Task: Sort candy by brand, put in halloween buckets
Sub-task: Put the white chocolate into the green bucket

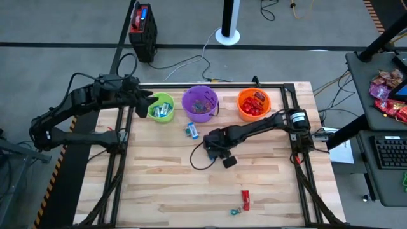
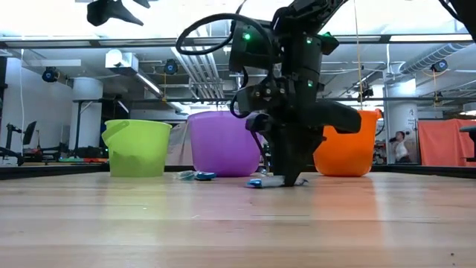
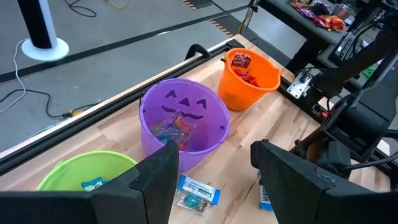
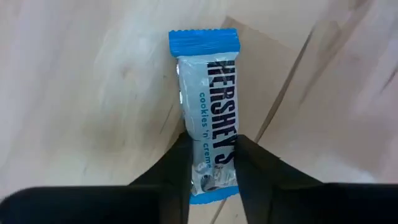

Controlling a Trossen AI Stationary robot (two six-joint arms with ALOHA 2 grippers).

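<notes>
On the pale wooden worktop (image 1: 165,184) our right hand (image 1: 215,152) is down at centre, fingers pinching a blue-and-white wrapped candy bar (image 4: 208,112), its long axis pointing straight ahead; the round lime-green plastic bucket (image 1: 161,107) sits at ten o'clock, under the half-open left hand (image 1: 145,102).

Lime green bucket (image 1: 161,107) left of centre in the high view, purple bucket (image 1: 200,102) with a jack-o'-lantern face pattern beside it, orange bucket (image 1: 254,104) to the right holding red wrappers. Pale striped wood tabletop (image 1: 165,184). Blue-ended white candy bar (image 4: 207,118) with dark lettering, centre of the right wrist view, between black fingers (image 4: 171,174). Red candy (image 1: 245,198) at the high view's lower centre. Blue-and-white candy (image 1: 191,131) below the purple bucket.
</notes>
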